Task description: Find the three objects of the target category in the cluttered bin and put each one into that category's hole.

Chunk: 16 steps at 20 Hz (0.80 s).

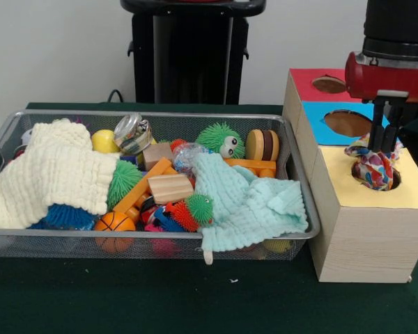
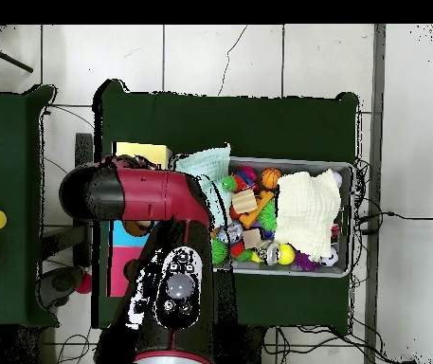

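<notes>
Now the hand [image 1: 384,142] hangs over the yellow section of the sorting box [image 1: 366,229], directly above the round hole there. Its two dark fingers [image 1: 377,125] point straight down and stand close together, with their tips at the top of a multicoloured fabric bundle [image 1: 373,169]. This bundle sits in the yellow hole, partly inside it and partly sticking out above the rim. The fingers look closed on the cloth, but I cannot tell for sure whether they grip it or only touch it.

The box stands on the green counter [image 1: 195,299], just beside the right end of the wire mesh bin [image 1: 153,243]. Behind the yellow section there is a blue section with its hole [image 1: 347,123] and a red section with its hole [image 1: 329,85].

The bin is full of mixed things. A cream knitted cloth [image 1: 56,174] covers the left part, and a pale mint cloth [image 1: 247,202] lies on the right and hangs a little over the front edge. Between them are a wooden block [image 1: 171,188], an orange ball with black lines [image 1: 114,223], a yellow ball [image 1: 104,141], a green spiky toy with eyes [image 1: 220,139] and a red and green spiky toy [image 1: 191,211].

In the overhead view the red arm [image 2: 149,194] covers most of the box, and only parts of the yellow, blue and red sections show beside the bin.
</notes>
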Motion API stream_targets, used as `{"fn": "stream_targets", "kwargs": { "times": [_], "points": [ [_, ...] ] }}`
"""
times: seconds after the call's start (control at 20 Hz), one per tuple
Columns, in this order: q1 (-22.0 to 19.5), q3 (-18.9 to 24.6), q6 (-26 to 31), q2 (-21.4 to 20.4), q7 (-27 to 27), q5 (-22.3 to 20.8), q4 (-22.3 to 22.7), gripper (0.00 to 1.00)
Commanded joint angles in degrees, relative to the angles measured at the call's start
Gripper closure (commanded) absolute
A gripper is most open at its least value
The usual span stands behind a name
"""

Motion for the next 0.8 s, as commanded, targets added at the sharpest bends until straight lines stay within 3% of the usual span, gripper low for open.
{"fn": "stream_targets", "kwargs": {
  "times": [0.05, 0.55, 0.8],
  "points": [
    [-0.67, 2.44, 5.83, 3.33, 7.78, -0.49, 2.08, 1.00],
    [-0.38, 2.10, 2.09, 7.00, 5.92, -3.44, 1.66, 1.00],
    [-1.10, 2.79, 2.17, 6.92, 6.43, -2.86, 2.30, 1.00]
  ]
}}
